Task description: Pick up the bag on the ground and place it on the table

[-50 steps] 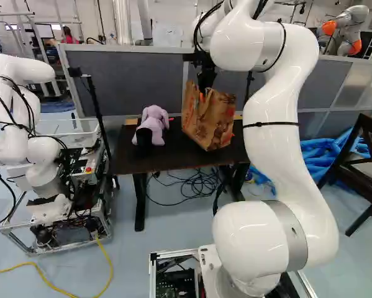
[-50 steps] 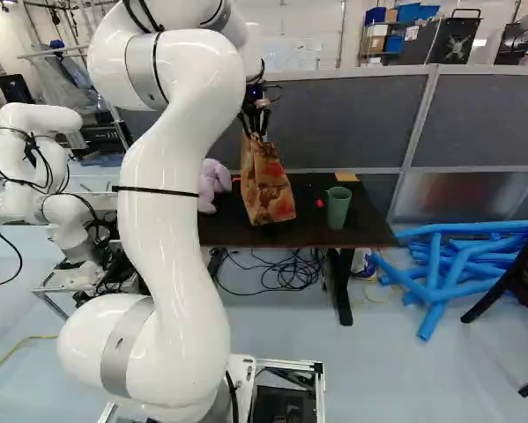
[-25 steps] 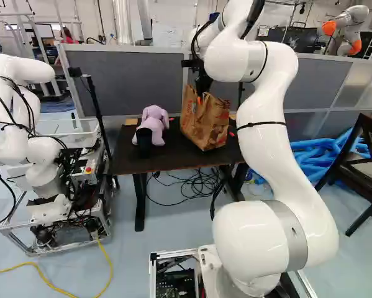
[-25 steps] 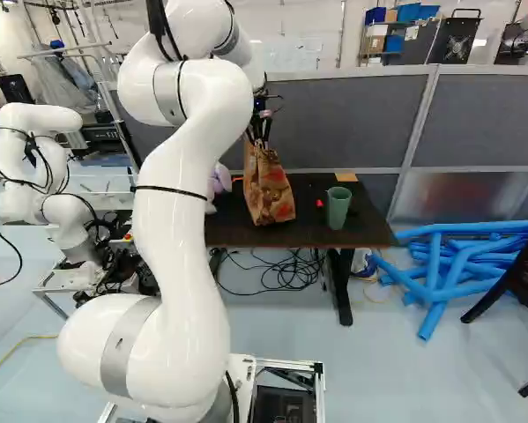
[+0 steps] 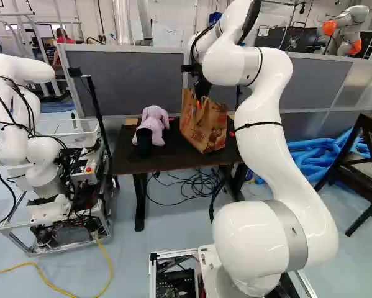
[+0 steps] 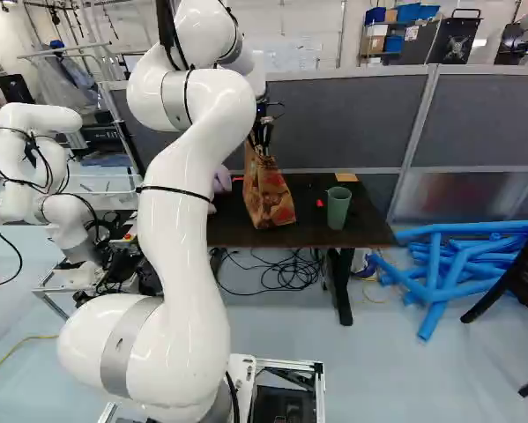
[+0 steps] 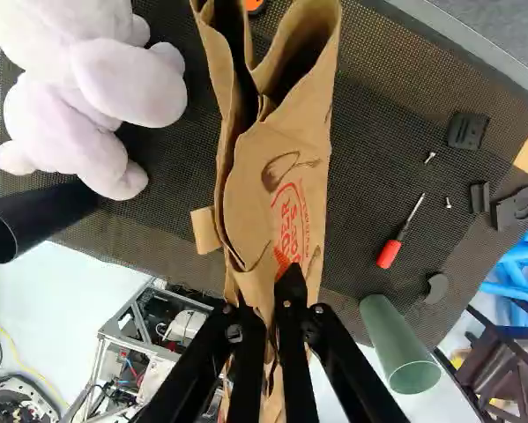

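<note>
Where end effector [image 5: 200, 101] pinches, bag [image 5: 203, 128] lies

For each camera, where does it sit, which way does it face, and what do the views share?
Left base view: on the base, behind and left of the arm, which stands right of the middle; looks ahead, slightly down.
Right base view: behind and right of the arm, which stands left of the middle; same direction.
Wrist view: looks along the jaws, shut on the paper bag.
All share bag, table and plush toy; right base and wrist views share the green cup.
</note>
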Robot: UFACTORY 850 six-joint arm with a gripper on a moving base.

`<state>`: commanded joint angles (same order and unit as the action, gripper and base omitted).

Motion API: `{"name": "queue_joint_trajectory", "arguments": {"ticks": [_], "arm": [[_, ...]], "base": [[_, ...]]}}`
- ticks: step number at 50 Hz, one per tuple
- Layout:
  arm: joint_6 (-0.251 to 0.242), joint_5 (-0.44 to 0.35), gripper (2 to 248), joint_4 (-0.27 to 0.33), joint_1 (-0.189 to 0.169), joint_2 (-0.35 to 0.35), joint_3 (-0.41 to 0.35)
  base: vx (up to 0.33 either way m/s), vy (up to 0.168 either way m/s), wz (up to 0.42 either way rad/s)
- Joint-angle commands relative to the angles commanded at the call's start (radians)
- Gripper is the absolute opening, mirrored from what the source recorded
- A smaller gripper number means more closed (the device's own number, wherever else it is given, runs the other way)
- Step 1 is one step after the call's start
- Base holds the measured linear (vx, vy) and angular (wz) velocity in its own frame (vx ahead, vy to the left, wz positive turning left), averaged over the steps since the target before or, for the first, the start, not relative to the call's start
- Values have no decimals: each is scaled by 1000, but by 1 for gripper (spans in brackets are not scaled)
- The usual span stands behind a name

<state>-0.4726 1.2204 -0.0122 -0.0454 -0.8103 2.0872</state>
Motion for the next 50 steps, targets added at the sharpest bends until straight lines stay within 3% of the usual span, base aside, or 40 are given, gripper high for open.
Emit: {"name": "queue_joint_trajectory", "arguments": {"ticks": [9, 10, 15, 16, 20, 21, 25, 26, 30, 31, 36, 37, 41, 42, 50], "arm": [[0, 0, 24, 0, 0, 0, 0], [0, 0, 53, 0, 0, 0, 0], [0, 0, 53, 0, 0, 0, 0], [0, 0, 87, 0, 0, 0, 0], [0, 0, 87, 0, 0, 0, 0], [0, 0, 121, 0, 0, 0, 0], [0, 0, 121, 0, 0, 0, 0], [0, 0, 157, 0, 0, 0, 0], [0, 0, 157, 0, 0, 0, 0], [0, 0, 193, 0, 0, 0, 0], [0, 0, 193, 0, 0, 0, 0], [0, 0, 230, 0, 0, 0, 0], [0, 0, 230, 0, 0, 0, 0], [0, 0, 247, 0, 0, 0, 0], [0, 0, 247, 0, 0, 0, 0]], "base": [[0, 0, 0], [0, 0, 0], [0, 0, 0], [0, 0, 0], [0, 0, 0], [0, 0, 0], [0, 0, 0], [0, 0, 0], [0, 0, 0], [0, 0, 0], [0, 0, 0], [0, 0, 0], [0, 0, 0], [0, 0, 0], [0, 0, 0]]}}
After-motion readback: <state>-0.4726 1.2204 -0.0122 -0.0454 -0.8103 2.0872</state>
